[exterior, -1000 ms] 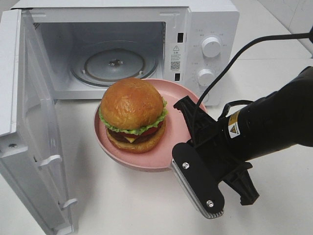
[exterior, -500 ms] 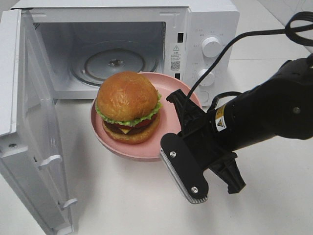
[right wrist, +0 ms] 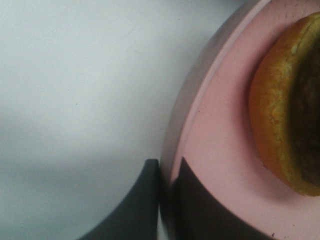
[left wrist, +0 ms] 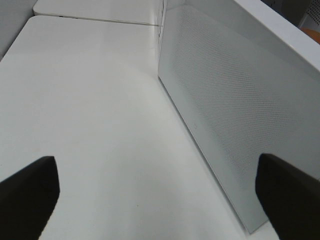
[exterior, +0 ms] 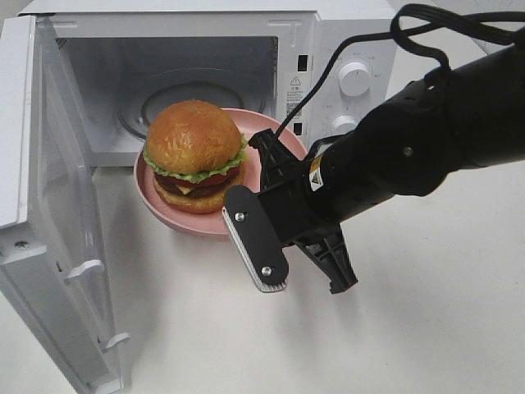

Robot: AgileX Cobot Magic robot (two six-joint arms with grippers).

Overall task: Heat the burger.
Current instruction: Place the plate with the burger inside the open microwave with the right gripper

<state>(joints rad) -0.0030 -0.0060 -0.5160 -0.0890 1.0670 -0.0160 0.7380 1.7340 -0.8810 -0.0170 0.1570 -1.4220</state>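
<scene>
The right wrist view shows right fingers (right wrist: 132,212) pinching the plate (right wrist: 220,130) rim; overhead, the burger (exterior: 194,148) sits toward ten o'clock. Left fingers (left wrist: 25,192) gape wide.

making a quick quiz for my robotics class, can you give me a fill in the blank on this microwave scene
1. The door of the microwave is ___.
2. The burger sits on a plate whose colour is ___.
3. The right tool grips the plate by its ___.

Missing words: open; pink; rim
</scene>
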